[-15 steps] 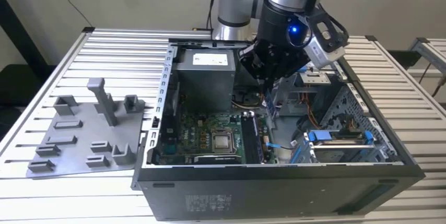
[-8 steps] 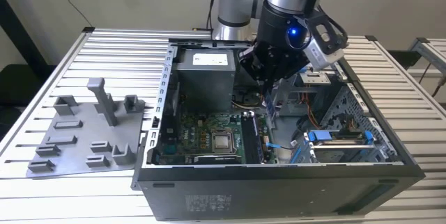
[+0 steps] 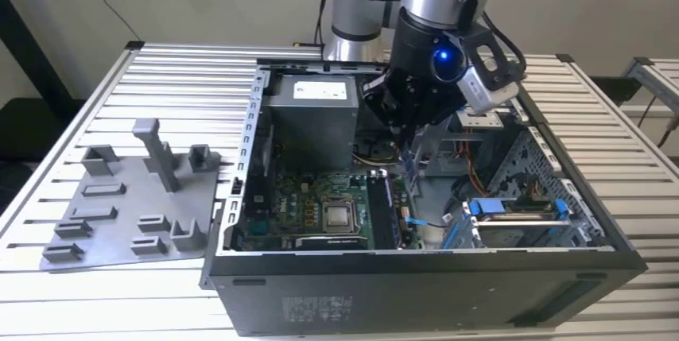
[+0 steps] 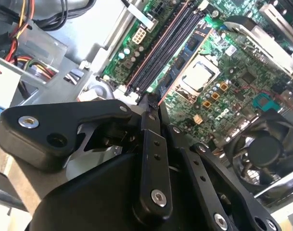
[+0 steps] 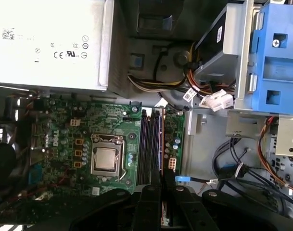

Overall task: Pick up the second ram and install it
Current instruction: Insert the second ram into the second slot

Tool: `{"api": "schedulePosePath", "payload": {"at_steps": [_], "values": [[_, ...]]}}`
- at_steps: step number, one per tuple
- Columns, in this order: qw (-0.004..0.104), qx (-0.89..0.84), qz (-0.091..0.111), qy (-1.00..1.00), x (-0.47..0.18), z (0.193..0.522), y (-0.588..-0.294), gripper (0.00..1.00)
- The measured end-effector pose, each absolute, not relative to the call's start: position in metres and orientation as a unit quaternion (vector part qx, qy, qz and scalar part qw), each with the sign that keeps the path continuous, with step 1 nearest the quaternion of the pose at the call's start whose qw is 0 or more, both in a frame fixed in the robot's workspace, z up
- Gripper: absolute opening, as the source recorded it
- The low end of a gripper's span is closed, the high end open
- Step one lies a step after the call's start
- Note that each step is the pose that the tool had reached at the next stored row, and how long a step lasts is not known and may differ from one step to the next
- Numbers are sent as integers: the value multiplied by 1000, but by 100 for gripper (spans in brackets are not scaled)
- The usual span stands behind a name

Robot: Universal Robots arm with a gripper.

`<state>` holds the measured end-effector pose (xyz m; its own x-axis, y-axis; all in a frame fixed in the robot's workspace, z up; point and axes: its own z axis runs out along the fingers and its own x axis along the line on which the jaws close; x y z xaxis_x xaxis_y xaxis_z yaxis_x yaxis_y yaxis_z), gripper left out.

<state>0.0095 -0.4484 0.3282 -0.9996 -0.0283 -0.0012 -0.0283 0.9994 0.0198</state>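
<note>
My gripper (image 3: 409, 136) hangs inside the open computer case, over the far end of the long black memory slots (image 3: 380, 210) of the green motherboard (image 3: 308, 198). In both wrist views its black fingers (image 4: 150, 139) are drawn close together, shut on the second ram (image 5: 162, 144). The ram is seen edge-on as a thin copper-edged strip running out from the gripper (image 5: 161, 182) along the slots (image 5: 148, 144). It lines up with the slot nearest the case's drive side and hovers above it. In the exterior view it shows as a thin strip (image 3: 409, 160) below the fingers.
The grey power supply (image 3: 308, 114) stands beside the gripper, and the processor socket (image 5: 107, 161) lies next to the slots. A blue drive cage (image 3: 514, 210) and loose cables (image 5: 261, 168) crowd the other side. A grey holder tray (image 3: 127, 198) lies outside the case, at the exterior view's left.
</note>
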Motion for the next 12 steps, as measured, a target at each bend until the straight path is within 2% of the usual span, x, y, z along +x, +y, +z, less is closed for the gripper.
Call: {"api": "schedulePosePath", "payload": {"at_steps": [12], "values": [[1, 33, 9, 999, 9, 315, -448, 14]]}}
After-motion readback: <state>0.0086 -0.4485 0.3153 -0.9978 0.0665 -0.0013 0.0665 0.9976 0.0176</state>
